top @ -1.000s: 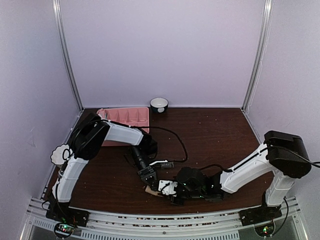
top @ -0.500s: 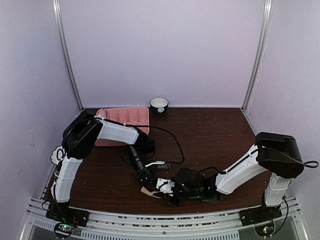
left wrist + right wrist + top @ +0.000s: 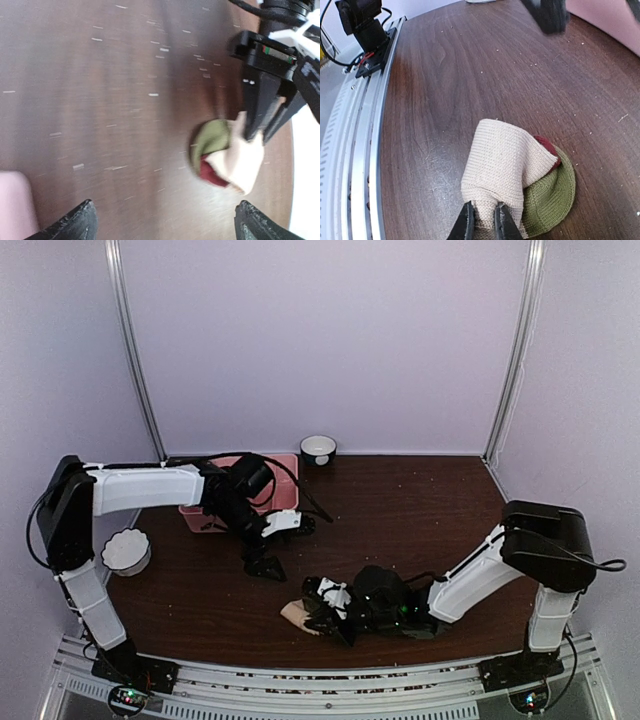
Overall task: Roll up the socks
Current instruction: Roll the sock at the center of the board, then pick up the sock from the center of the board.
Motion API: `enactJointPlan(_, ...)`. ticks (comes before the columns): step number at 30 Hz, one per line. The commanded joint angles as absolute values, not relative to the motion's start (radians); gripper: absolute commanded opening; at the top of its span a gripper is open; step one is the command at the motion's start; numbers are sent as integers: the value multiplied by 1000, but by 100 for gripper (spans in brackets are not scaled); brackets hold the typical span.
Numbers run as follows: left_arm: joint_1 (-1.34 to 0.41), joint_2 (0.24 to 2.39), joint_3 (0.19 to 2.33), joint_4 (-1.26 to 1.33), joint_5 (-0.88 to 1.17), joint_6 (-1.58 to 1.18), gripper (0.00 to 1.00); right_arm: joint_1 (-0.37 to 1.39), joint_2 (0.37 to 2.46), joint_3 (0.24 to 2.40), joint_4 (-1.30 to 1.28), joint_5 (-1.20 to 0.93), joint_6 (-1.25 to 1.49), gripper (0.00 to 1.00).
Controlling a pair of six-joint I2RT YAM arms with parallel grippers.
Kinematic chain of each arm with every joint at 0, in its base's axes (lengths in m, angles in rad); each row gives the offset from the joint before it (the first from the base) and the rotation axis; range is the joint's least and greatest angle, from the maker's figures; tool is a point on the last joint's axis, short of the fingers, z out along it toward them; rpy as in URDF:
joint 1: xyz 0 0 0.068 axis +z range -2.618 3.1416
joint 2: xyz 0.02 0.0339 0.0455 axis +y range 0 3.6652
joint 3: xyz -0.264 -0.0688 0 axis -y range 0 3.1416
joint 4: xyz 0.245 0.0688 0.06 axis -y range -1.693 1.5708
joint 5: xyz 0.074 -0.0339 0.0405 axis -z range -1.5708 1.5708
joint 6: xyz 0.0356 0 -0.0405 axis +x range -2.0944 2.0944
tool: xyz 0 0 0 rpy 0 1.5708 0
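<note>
The socks (image 3: 512, 165) lie as one small rolled bundle of cream knit with a green part and a maroon patch, near the table's front edge (image 3: 298, 615). My right gripper (image 3: 483, 220) is shut on a fold of the cream fabric at the bundle's near end, low over the table (image 3: 325, 612). My left gripper (image 3: 265, 565) hangs open a short way up and left of the bundle, touching nothing. In the left wrist view its gripper (image 3: 165, 222) stands wide, with the socks (image 3: 225, 157) ahead of it and the right fingers (image 3: 260, 110) on them.
A pink divided tray (image 3: 250, 475) sits at the back left, partly under my left arm. A small dark cup (image 3: 318, 449) stands by the back wall. A white bowl (image 3: 127, 550) rests at the left edge. The metal rail (image 3: 350, 150) runs close beside the bundle.
My left gripper let go of the bundle, opened wide and drew back up and left as the arm swung out. The right gripper stayed pinched on the socks.
</note>
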State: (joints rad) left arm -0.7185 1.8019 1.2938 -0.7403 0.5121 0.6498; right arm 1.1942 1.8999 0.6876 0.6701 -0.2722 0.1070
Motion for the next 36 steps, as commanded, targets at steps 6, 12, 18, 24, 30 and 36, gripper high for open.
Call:
enactJointPlan(6,-573,1862,1330,-752,396,537,98,1111,1982,590,489,-483,303,0)
enactJointPlan(12,-721,1594,1043,-462,332,690,98,1034,2000,585,515,-582,390,0)
enactJointPlan(18,-871,1667,1051,-527,395,806,98,961,2064,604,556,-688,533,0)
enactJointPlan(24,-982,1737,1065,-441,289,828,98,938,2139,598,653,-748,672,0)
enactJointPlan(30,-1048,1802,1062,-365,180,852,90,925,2189,584,760,-783,806,0)
enactJointPlan(36,-1060,1851,1066,-275,40,839,57,921,2210,574,885,-805,941,0)
